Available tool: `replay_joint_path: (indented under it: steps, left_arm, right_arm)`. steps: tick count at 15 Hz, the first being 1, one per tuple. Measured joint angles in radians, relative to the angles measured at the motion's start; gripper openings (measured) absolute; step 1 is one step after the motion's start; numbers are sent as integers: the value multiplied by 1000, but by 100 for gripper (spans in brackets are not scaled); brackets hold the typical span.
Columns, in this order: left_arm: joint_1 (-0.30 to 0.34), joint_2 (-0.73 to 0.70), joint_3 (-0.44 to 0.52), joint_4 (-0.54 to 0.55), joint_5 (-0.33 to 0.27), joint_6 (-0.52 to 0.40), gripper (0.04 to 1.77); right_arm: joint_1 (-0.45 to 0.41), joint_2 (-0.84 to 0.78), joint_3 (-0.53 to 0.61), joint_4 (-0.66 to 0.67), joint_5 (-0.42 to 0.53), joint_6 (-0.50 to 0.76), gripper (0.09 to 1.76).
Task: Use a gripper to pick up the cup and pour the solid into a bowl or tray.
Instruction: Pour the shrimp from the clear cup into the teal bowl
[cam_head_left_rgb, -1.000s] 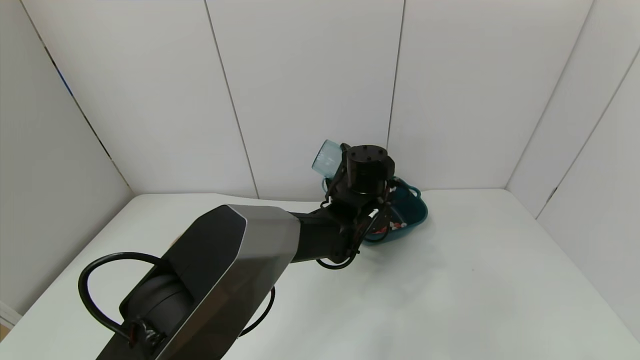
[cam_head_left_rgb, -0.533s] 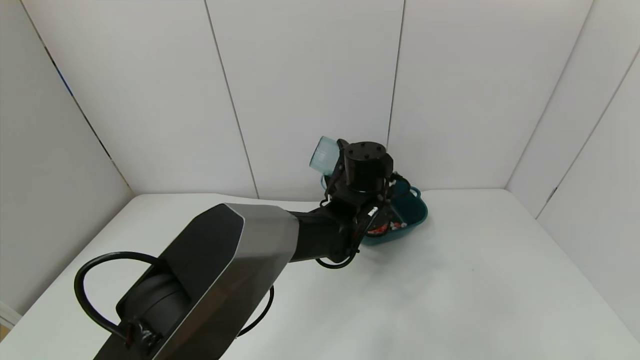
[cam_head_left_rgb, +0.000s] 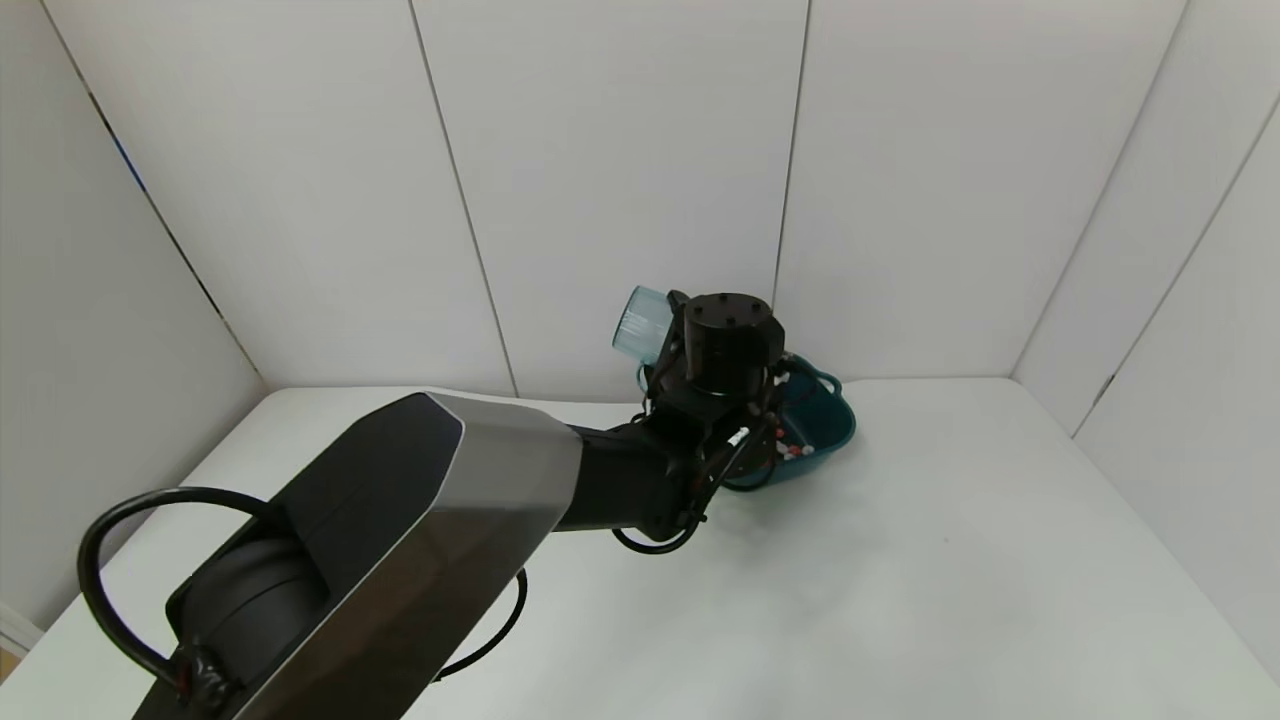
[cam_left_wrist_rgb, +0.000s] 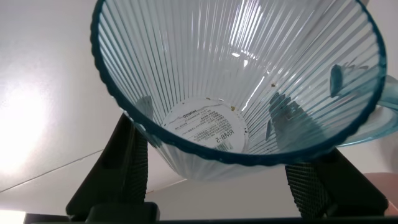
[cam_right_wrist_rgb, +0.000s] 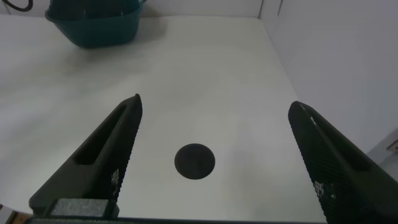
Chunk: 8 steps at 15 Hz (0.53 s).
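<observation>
My left gripper (cam_head_left_rgb: 678, 345) is shut on the cup (cam_head_left_rgb: 640, 325), a ribbed pale blue-green mug, and holds it on its side in the air at the back of the table, just left of the dark teal dish (cam_head_left_rgb: 825, 425). In the left wrist view the fingers (cam_left_wrist_rgb: 127, 165) clamp the cup (cam_left_wrist_rgb: 236, 81) from both sides, and its inside is empty with a label on the bottom. A few red and white pieces of the solid (cam_head_left_rgb: 792, 450) lie in the dish, mostly hidden by my wrist. My right gripper (cam_right_wrist_rgb: 214, 134) is open and empty over bare table.
White walls close the table (cam_head_left_rgb: 900, 600) at the back and on both sides. The dish also shows in the right wrist view (cam_right_wrist_rgb: 93, 25), far off. A round black spot (cam_right_wrist_rgb: 194, 161) lies on the table under my right gripper. My left arm's grey casing (cam_head_left_rgb: 420, 540) fills the near left.
My left arm has shifted a little to the left and the cup has barely moved with it, still beside the dish. The dish has not moved.
</observation>
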Motion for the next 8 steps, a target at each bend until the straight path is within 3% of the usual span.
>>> replay_joint_path:
  steps: [8]
  left_arm:
    - [-11, -102, 104, -22, -1, -27, 125]
  right_arm:
    - [0, 0, 0, 0, 0, 0, 171]
